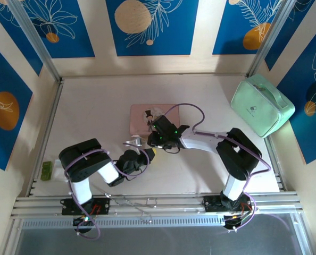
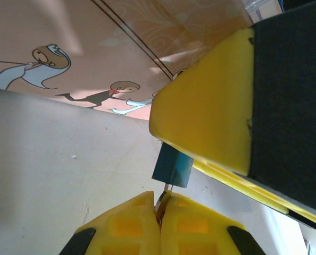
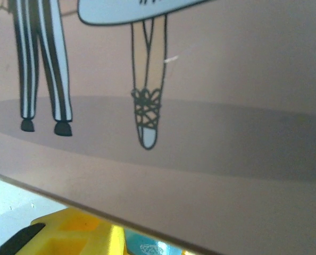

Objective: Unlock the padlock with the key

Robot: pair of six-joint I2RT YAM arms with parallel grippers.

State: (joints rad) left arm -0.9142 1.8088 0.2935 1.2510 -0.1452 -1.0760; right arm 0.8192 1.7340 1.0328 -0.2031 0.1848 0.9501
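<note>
The padlock (image 2: pixel 172 167), a tiny blue block, sits between the yellow fingers (image 2: pixel 200 117) of my right gripper (image 1: pixel 154 142), which is closing on it just in front of the pink box (image 1: pixel 142 118). My left gripper (image 2: pixel 160 201) is shut on the thin silvery key (image 2: pixel 164 192). The key's tip meets the underside of the padlock's body. From above, the left gripper (image 1: pixel 146 154) sits right below the right one, nose to nose. In the right wrist view a sliver of the padlock (image 3: pixel 155 248) shows beside a yellow finger (image 3: pixel 78 234), under the box's edge. The shackle is hidden.
The pink box (image 3: pixel 200 79) carries cartoon figures and lies directly behind both grippers. A mint green case (image 1: pixel 262 103) stands at the back right. A small green object (image 1: pixel 46 170) lies near the left rail. White table (image 2: pixel 51 159) spreads to the left.
</note>
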